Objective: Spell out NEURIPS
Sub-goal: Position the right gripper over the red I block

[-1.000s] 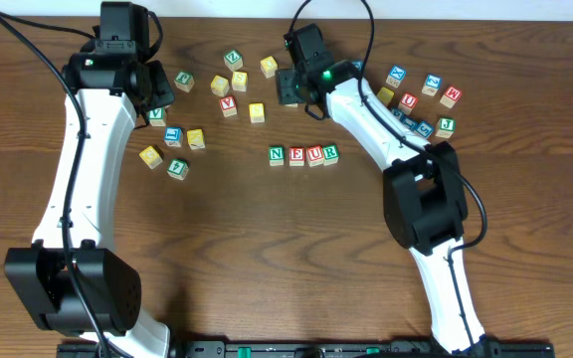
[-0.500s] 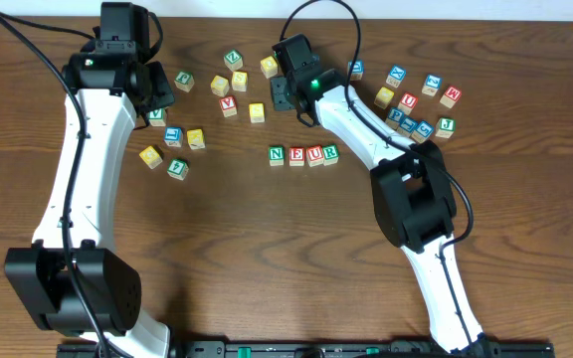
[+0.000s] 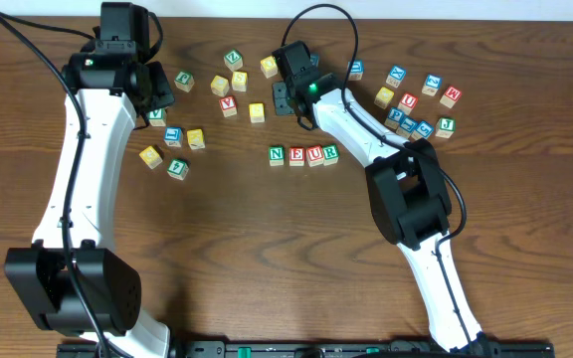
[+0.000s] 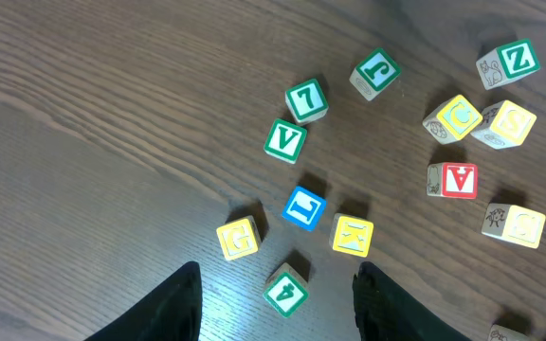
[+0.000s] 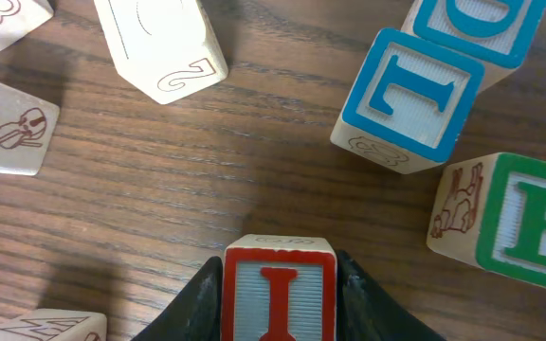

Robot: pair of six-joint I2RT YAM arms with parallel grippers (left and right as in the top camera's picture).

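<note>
Four blocks reading N (image 3: 277, 154), E (image 3: 296, 154), U (image 3: 314, 154), R (image 3: 330, 154) stand in a row mid-table. My right gripper (image 3: 286, 95) is behind that row, shut on a red I block (image 5: 278, 289); the arm hides this block in the overhead view. My left gripper (image 3: 157, 94) is open at the back left, high above the table, where a green 4 block (image 4: 285, 289) lies.
Near the I block are a blue T block (image 5: 406, 99), a green B block (image 5: 529, 223) and a pale block marked 2 (image 5: 159, 47). Loose blocks cluster at back centre (image 3: 232, 80), back right (image 3: 421, 99) and left (image 3: 172, 149), among them a blue L (image 4: 303, 207).
My right gripper has moved down close to the table. The left arm and the NEUR row have not moved.
</note>
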